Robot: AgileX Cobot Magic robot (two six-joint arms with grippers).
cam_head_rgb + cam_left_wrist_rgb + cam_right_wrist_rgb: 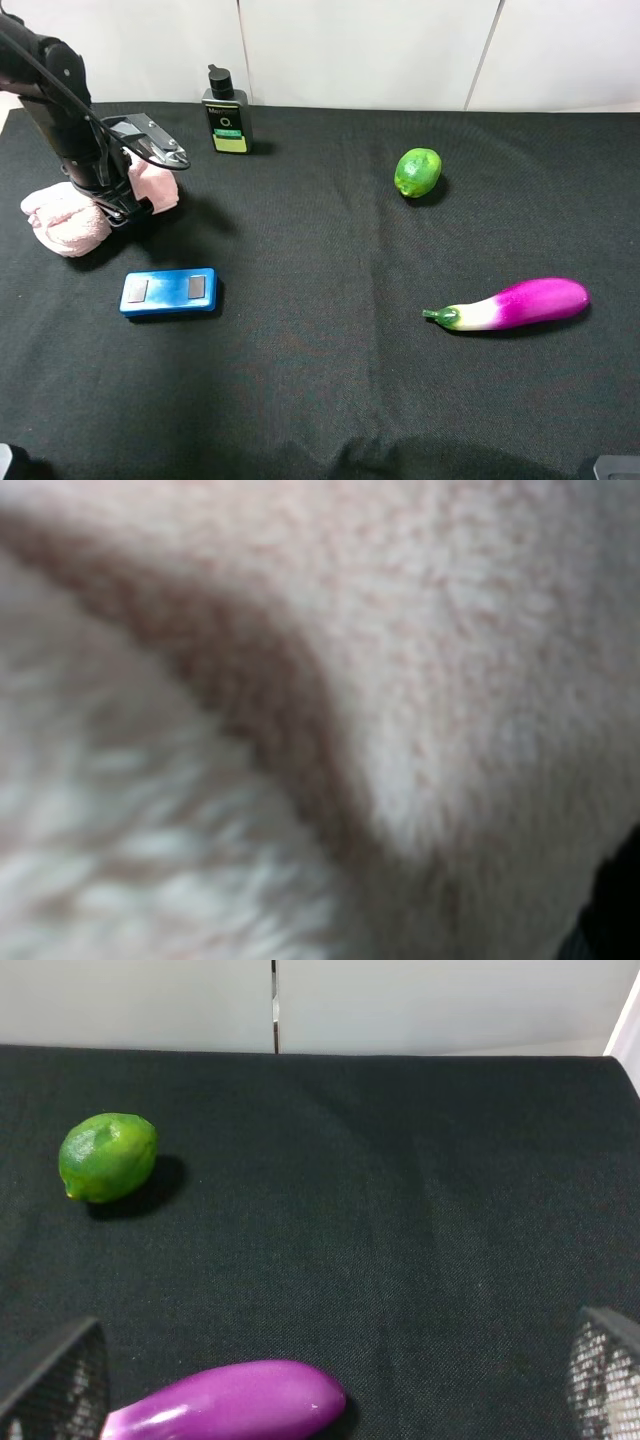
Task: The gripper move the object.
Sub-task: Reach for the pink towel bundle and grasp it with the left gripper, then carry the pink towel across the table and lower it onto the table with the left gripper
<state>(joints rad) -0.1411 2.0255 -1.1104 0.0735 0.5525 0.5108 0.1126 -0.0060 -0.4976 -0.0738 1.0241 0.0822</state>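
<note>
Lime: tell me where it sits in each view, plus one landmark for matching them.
Exterior high: the lime lies on the black tablecloth, right of centre toward the back, beyond the eggplant.
Left wrist: not in it; pink fluffy cloth fills the picture.
Right wrist: the lime lies beyond the eggplant, toward the white wall.
Shared landmark: the purple eggplant, in exterior high and right wrist.

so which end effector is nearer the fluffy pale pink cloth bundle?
Left. The left end effector sits directly over the fluffy pale pink cloth bundle; the right end effector is far across the black table, beside the glossy purple eggplant.
</note>
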